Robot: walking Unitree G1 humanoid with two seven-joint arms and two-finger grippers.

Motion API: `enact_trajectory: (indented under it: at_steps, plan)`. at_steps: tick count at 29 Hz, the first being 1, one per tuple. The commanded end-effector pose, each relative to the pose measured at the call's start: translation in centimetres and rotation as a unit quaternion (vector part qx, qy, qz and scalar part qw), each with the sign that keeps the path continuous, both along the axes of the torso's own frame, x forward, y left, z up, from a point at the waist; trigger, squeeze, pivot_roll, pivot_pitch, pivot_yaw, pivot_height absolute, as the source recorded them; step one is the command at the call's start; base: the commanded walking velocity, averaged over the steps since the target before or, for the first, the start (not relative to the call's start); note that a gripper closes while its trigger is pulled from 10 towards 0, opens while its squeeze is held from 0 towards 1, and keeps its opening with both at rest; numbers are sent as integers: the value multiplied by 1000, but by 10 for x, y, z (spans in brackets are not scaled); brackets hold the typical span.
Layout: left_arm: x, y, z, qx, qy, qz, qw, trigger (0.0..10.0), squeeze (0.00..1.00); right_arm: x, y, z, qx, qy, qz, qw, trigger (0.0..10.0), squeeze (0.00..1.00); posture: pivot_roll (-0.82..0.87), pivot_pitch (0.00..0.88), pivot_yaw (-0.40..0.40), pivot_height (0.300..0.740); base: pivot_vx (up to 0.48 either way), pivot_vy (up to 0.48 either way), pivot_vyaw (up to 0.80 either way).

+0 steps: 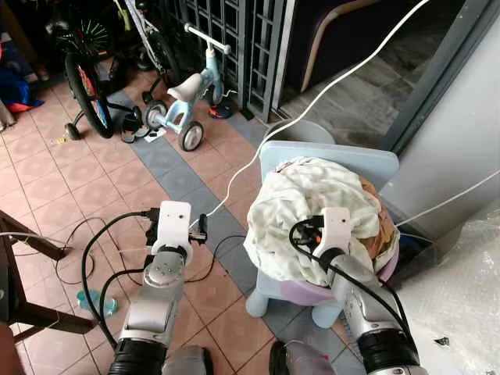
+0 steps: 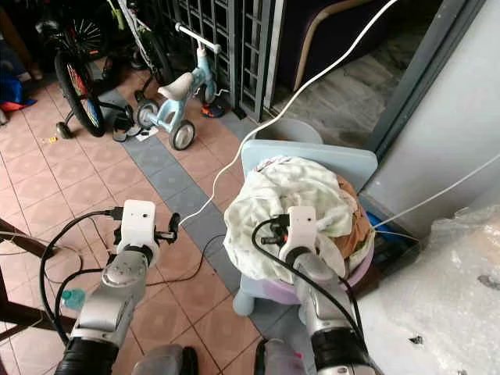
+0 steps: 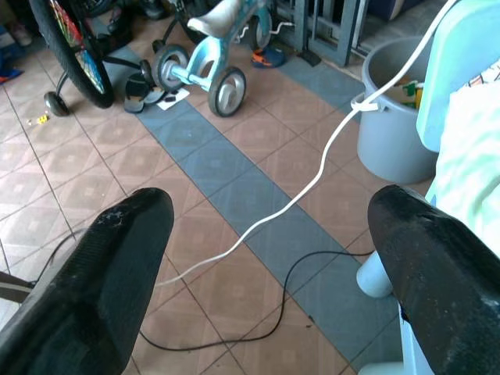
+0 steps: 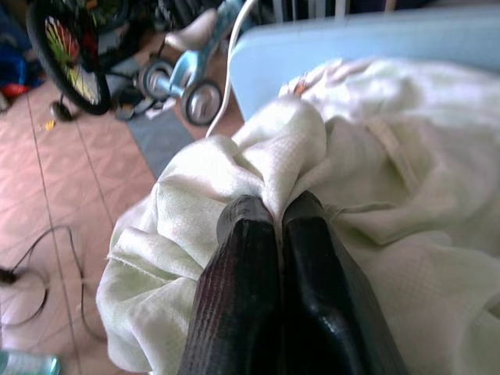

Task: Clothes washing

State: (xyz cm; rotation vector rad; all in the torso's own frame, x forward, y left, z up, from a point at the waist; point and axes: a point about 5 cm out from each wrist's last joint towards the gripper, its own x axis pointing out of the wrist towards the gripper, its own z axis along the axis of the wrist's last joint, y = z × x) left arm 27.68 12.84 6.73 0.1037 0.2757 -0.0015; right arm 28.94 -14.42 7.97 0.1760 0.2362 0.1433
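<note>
Child's chair holds a basket (image 1: 301,293) of cloth (image 4: 328,156), right hand (image 4: 275,211) pinching it, left hand (image 3: 266,234) open.

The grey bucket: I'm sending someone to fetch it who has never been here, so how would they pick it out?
Start at the pale blue child's chair heaped with pale laundry. The grey bucket stands on the tiled floor just behind that chair, toward the metal gate. It is a round open container there, and the white cable runs over its rim.
</note>
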Motion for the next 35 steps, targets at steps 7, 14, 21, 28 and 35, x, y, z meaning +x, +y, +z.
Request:
enact_trajectory:
  at_steps: [7,14,21,28,35]
  plan:
    - [8,2,13,4,-37,6,999,10000,0,-4,-19,45,-24,-126,-63,990,0,0,4,0,12,740,0,0,0]
    - [15,-5,14,-6,-43,-6,999,10000,0,3,-22,53,-41,-138,-85,986,10000,0,-12,0,18,740,0,-342,-329]
    - [16,-7,13,-7,-44,-9,999,10000,0,7,-24,58,-42,-146,-84,985,10000,0,-8,0,12,740,0,-349,-779]
    - [17,-8,16,-30,-59,-2,998,10000,0,20,-27,81,-80,-195,-84,974,10000,0,-5,0,7,740,0,-186,-781]
    - [18,-8,16,-35,-62,-4,997,10000,0,42,-49,148,-140,-304,-119,935,10000,0,-10,0,8,740,0,0,-781]
